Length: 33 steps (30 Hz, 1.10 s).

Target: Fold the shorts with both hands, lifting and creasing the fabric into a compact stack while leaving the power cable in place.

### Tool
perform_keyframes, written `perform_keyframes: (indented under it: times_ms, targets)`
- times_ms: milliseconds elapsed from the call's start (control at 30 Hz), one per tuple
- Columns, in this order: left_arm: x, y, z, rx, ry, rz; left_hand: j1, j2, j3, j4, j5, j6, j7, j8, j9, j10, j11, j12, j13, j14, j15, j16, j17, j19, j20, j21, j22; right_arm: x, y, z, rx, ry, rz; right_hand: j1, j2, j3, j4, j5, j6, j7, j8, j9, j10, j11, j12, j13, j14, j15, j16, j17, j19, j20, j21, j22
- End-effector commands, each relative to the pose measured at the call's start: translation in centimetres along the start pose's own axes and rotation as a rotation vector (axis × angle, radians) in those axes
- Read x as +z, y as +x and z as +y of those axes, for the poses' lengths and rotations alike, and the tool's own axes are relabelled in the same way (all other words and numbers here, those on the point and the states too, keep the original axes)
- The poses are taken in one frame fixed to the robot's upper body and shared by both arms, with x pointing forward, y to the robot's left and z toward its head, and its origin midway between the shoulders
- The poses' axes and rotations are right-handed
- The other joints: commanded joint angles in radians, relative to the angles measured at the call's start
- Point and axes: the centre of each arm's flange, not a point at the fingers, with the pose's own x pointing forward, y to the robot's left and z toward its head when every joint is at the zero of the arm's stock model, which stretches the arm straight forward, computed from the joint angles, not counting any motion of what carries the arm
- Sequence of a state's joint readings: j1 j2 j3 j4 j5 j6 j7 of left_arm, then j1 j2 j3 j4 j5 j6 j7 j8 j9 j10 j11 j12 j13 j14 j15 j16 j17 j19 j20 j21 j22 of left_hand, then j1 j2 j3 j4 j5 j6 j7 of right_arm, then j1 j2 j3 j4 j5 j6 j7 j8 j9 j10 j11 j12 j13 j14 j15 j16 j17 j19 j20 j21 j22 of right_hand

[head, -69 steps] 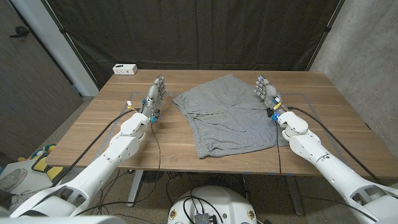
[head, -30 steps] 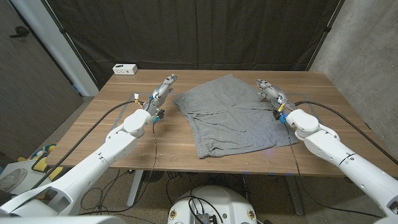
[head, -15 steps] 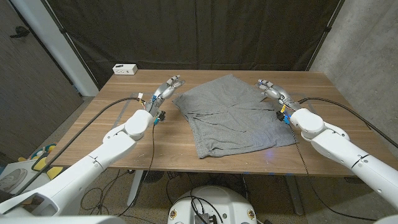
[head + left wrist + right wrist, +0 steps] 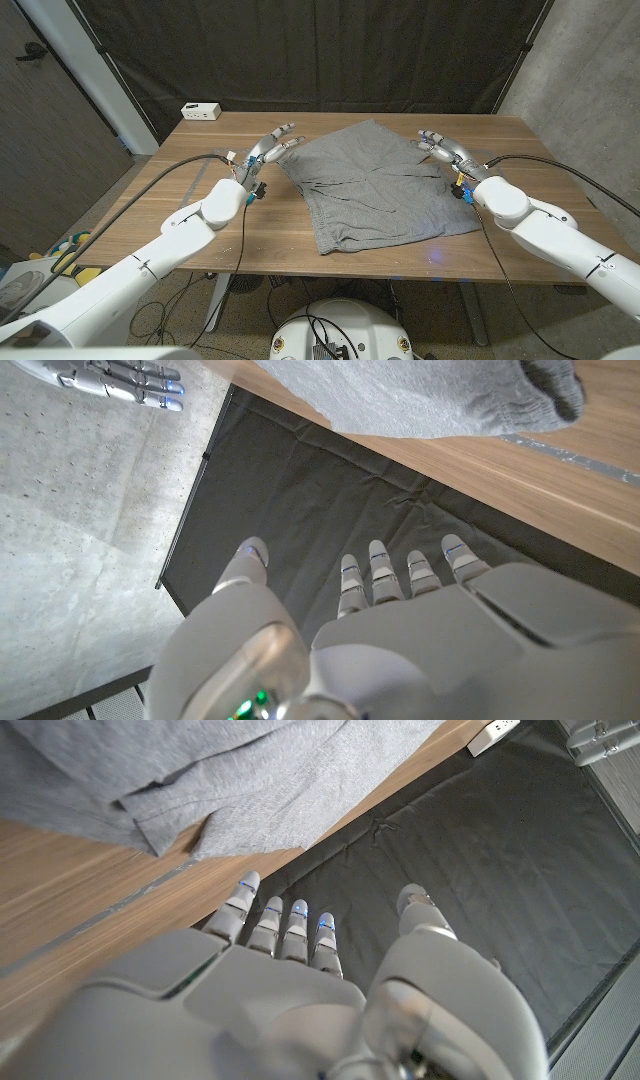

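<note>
I see the shorts (image 4: 375,185) spread unfolded across the middle of the tabletop (image 4: 150,215); my left hand (image 4: 268,148) and right hand (image 4: 441,148) flank the upper corners, fingers apart and holding nothing; I judge every fold remains.

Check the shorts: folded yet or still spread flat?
Spread. The grey shorts lie open in one layer on the table, both legs showing. The left hand and right hand hover open at its far corners.
</note>
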State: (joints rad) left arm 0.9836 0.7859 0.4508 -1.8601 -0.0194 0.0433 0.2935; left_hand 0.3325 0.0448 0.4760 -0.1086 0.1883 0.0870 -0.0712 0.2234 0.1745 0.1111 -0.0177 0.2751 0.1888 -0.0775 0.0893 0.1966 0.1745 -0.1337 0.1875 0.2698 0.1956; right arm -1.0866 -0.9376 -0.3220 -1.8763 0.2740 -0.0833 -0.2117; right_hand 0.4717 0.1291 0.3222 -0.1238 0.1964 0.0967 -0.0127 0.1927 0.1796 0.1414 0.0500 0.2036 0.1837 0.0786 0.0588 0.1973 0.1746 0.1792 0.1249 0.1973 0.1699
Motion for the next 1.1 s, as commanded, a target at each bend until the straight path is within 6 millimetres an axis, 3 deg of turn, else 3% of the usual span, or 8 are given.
perform_keyframes:
  times_ms: [33,533,767,1100]
  targets:
    - [1.7,-1.4,-0.7,0.001,0.097,-0.009,0.017,-0.005,0.0,-0.014,-0.001,0.022,0.007,0.007,0.004,0.017,0.001,0.007,0.003,0.011,0.005,0.0,0.003,0.0,0.002,-0.004,0.003,0.4,-2.5,-0.2,-0.013,-0.09,0.027,0.005,-0.011,0.001,-0.005,-0.006,0.01,-0.005,0.006,0.002,0.011,0.002,0.001,0.006,0.01,-0.001,0.001,0.005,0.01,-0.005,0.002,0.004]
    - [4.3,-3.1,-1.9,0.006,0.307,-0.034,0.06,-0.038,-0.007,-0.048,0.005,0.086,0.014,0.016,0.006,0.07,-0.03,0.008,0.003,0.035,0.002,0.006,0.003,0.023,0.001,-0.003,0.001,0.9,-5.5,-0.5,-0.043,-0.234,0.067,0.011,-0.017,-0.001,-0.013,-0.009,0.012,-0.005,0.004,0.003,0.01,-0.008,-0.002,0.006,0.017,-0.009,0.002,0.005,0.019,-0.004,0.004,0.004]
    - [4.9,-3.5,-2.5,0.001,0.345,-0.042,0.101,-0.068,-0.014,-0.06,0.015,0.132,0.008,0.02,0.006,0.117,-0.044,0.011,0.004,0.092,-0.023,0.02,0.003,0.034,0.003,-0.006,0.0,1.1,-6.3,-0.6,-0.056,-0.302,0.096,0.015,-0.034,-0.007,-0.021,-0.008,0.018,-0.007,0.005,0.003,0.014,-0.016,-0.003,0.006,0.024,-0.009,0.003,0.005,0.03,-0.008,0.007,0.004]
    - [5.7,-4.3,-3.5,-0.014,0.396,-0.038,0.13,-0.09,-0.021,-0.063,0.023,0.175,0.002,0.026,0.006,0.156,-0.056,0.015,0.004,0.123,-0.032,0.024,0.003,0.043,0.004,-0.008,-0.001,1.1,-7.2,-0.6,-0.069,-0.4,0.148,0.036,-0.061,-0.016,-0.035,0.0,0.048,-0.017,0.011,0.004,0.044,-0.021,0.004,0.007,0.062,-0.019,0.011,0.004,0.067,-0.033,0.015,0.004]
